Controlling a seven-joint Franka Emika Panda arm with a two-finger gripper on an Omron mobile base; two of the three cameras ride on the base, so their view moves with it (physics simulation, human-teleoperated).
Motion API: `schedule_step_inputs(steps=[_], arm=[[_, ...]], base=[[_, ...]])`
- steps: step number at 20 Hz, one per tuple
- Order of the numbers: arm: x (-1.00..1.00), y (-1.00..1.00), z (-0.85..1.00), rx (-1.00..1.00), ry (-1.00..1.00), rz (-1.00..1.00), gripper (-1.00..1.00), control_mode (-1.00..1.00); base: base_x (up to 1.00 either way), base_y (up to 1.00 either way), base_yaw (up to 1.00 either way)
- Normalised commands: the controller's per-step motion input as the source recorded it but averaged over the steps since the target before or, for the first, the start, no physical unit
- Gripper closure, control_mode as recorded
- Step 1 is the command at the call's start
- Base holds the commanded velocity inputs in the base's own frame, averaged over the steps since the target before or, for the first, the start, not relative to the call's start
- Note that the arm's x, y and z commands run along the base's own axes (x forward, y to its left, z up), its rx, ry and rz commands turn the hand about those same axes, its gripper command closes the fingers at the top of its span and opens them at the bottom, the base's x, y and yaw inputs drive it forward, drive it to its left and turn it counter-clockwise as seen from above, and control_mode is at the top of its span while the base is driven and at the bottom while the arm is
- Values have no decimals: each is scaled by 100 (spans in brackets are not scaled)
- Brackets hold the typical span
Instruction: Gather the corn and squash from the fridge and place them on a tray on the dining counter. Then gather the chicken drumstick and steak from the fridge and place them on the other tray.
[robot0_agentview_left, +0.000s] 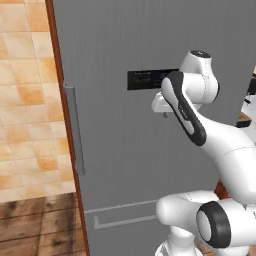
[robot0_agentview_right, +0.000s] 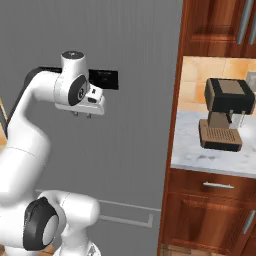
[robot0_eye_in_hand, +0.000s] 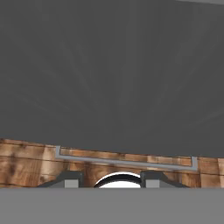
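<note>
Left base view: the fridge door (robot0_agentview_left: 125, 150) is shut, its vertical handle (robot0_agentview_left: 73, 130) at its left edge, so the corn, squash, drumstick and steak presumably sit hidden inside.

Right base view: the gripper (robot0_agentview_right: 82, 114) points down near the door, empty. A coffee machine (robot0_agentview_right: 223, 121) stands on the counter (robot0_agentview_right: 192, 155).

Hand view: the 2 fingertips (robot0_eye_in_hand: 70, 180) stand apart, grasping nothing, above the drawer handle (robot0_eye_in_hand: 124, 161).

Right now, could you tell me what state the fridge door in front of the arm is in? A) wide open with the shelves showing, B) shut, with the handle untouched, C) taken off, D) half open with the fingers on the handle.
B: the fridge door is a flat closed panel, and its handle stands apart from the gripper.
</note>
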Motion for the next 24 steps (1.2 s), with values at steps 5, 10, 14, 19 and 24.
schedule_step_inputs(steps=[5,10,14,19,24], arm=[[-18,3,-1,0,-2,0,-100,100],[0,0,0,0,0,0,-100,100],[0,0,0,0,0,0,-100,100],[0,0,0,0,0,0,-100,100],[0,0,0,0,0,0,-100,100]], base=[[-36,17,-3],[-80,66,-21],[-53,77,-32],[-17,77,-37],[0,70,-35]])
